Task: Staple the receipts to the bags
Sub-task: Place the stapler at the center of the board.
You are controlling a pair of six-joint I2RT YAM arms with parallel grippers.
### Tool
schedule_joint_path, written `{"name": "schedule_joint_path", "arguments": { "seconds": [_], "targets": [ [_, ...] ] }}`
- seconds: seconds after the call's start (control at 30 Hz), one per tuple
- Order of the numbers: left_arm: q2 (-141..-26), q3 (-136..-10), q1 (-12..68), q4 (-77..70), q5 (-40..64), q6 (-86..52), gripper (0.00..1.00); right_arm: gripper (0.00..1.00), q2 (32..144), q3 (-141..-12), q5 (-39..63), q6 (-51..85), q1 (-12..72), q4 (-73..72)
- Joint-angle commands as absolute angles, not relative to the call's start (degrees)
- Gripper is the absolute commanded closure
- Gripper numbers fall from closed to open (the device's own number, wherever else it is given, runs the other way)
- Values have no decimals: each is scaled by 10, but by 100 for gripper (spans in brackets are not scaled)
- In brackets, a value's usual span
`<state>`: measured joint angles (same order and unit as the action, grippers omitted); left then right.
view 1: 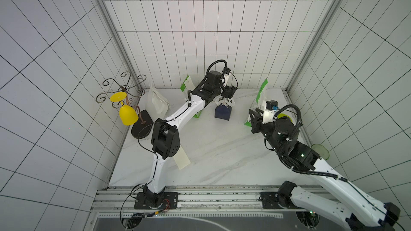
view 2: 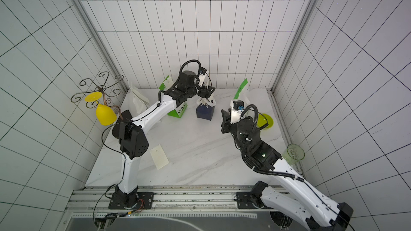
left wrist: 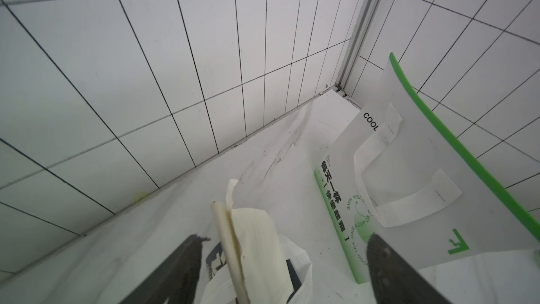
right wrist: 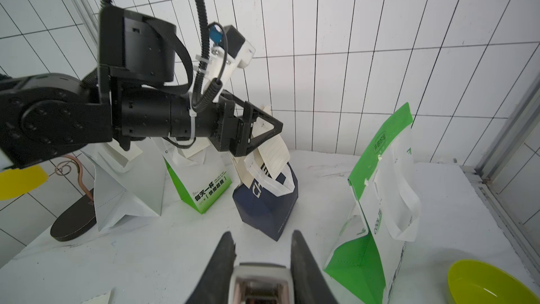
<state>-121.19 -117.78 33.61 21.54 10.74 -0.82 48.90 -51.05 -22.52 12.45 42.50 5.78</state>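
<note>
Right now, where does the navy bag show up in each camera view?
In both top views: navy bag stands centre-back on the table.
Left wrist: only a dark sliver at the bottom edge, behind a receipt.
Right wrist: picture centre.
Shared landmark: the white-and-green bag to its right, visible in all four.

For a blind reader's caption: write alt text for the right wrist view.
The left arm's open fingers straddle a receipt at the top of a navy bag. In the foreground the right arm's fingers grip a stapler. Green-and-white bags flank the navy one.
</note>
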Motion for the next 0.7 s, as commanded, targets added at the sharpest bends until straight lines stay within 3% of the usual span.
{"name": "schedule_joint_path", "arguments": {
  "seconds": [0.0,0.23,0.53,0.67],
  "targets": [
    [-1165,-1174,334,183,126,-18,2,100,495,-527,-190,170,413,127],
    [-1104,-1105,317,139,117,-35,2,100,531,-549,-100,227,388,298],
    [-853,-774,316,-117,58,-116,2,100,645,-510,14,262,342,406],
    [-802,-704,314,-136,63,-127,2,100,709,-495,19,259,325,425]
  ]
}}
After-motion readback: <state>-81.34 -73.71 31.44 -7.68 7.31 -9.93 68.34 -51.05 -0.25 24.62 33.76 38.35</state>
